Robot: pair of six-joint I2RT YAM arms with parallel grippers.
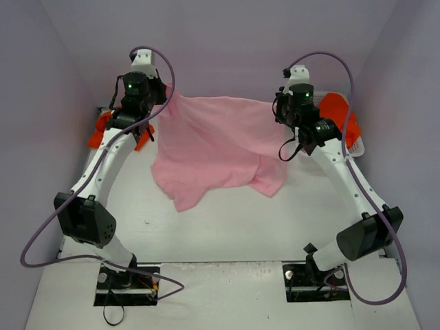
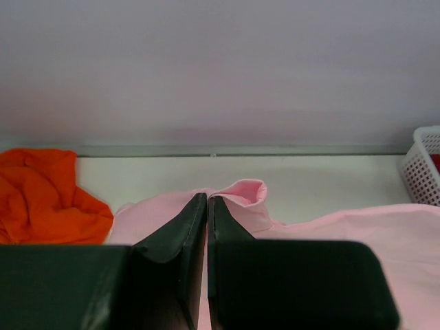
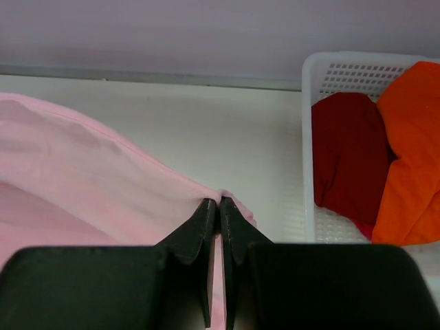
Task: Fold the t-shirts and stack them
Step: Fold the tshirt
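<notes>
Pink t-shirt point(image 1: 213, 148), top view: far edge held up betw. left gripper point(image 1: 165, 91) and right gripper point(image 1: 278, 110). Rest drapes onto table point(image 1: 227, 227), centre. Orange t-shirt point(image 1: 103, 129) crumpled far left. Basket point(image 1: 359, 146) far right w/ second orange t-shirt point(image 1: 337, 110).
L wrist: jaws pressed together, pinching a pink corner.
R wrist: jaws likewise clamped on pink hem; dark red t-shirt point(image 3: 347, 148) in basket.
Progress (est.): first shirt being spread. No fold done, no stack seen; all four left.

Pink t-shirt point(image 1: 213, 148) draped centrally, far edge lifted; orange t-shirts point(image 1: 102, 128) flank it.
</notes>
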